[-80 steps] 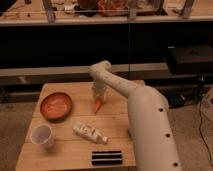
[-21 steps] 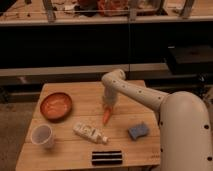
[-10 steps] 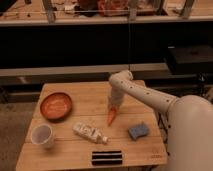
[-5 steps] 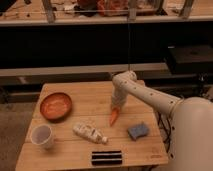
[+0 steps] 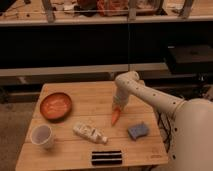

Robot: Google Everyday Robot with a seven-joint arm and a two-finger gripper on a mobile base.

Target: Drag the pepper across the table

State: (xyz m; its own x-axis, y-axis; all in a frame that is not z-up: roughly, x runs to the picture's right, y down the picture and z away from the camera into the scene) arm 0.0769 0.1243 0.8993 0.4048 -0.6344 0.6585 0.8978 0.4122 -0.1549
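Pepper (image 5: pixel 115 116) on the table (image 5: pixel 75 92), right of centre, gripper (image 5: pixel 118 106) at its upper end, finger state hard to tell, blue sponge (image 5: pixel 138 131) near, plate (image 5: pixel 55 106) well apart.

No text, label, brand or number can be read anywhere — not on the bottle (image 5: pixel 90 133) lying on the table (image 5: pixel 85 95), nor near the gripper (image 5: pixel 118 106) above the pepper (image 5: pixel 115 117).
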